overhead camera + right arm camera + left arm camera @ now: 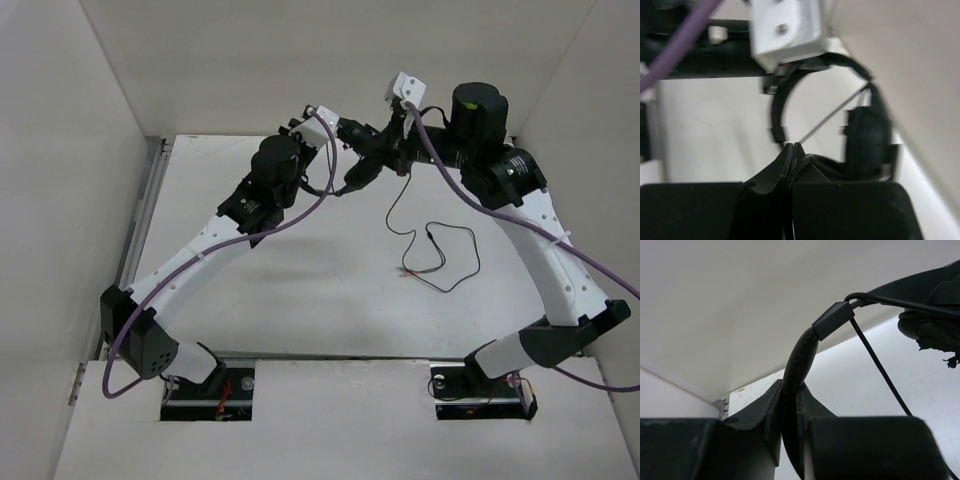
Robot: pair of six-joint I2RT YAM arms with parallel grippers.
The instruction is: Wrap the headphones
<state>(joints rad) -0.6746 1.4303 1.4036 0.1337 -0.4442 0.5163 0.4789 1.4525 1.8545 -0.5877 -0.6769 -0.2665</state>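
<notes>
Most of the cord (pixel 478 258) lies loose, so the wrapping looks barely begun. In the top view both arms reach to the far middle of the table (pixel 300 300) and hold the headphones (pixel 365 170) up off its surface between them. From the headset the thin black cord drops to the tabletop and wanders in an open loop near the right arm. Its plugs (pixel 403 270) rest at the near end of that loop, well apart from the headset. No turns of cord show around the headband or the earcups in any view except where it passes around the band by the slider, though the far side of the headset is hidden. The left gripper (pixel 790 405) has its jaws closed tight on the padded headband (pixel 801 360), just below the slider where the cord passes. The right gripper (pixel 791 155) has its jaws pressed almost together on a thin black curved part of the headset, beside one earcup (pixel 865 140). That view is blurred, and I cannot tell whether the part is the cord or the edge of the band. By my judgement, the lifting and steadying of the headset is done. What is left is nearly everything that counts: gathering the slack from the table, winding it round the band or cups turn by turn, and securing the plug end so it does not trail.
</notes>
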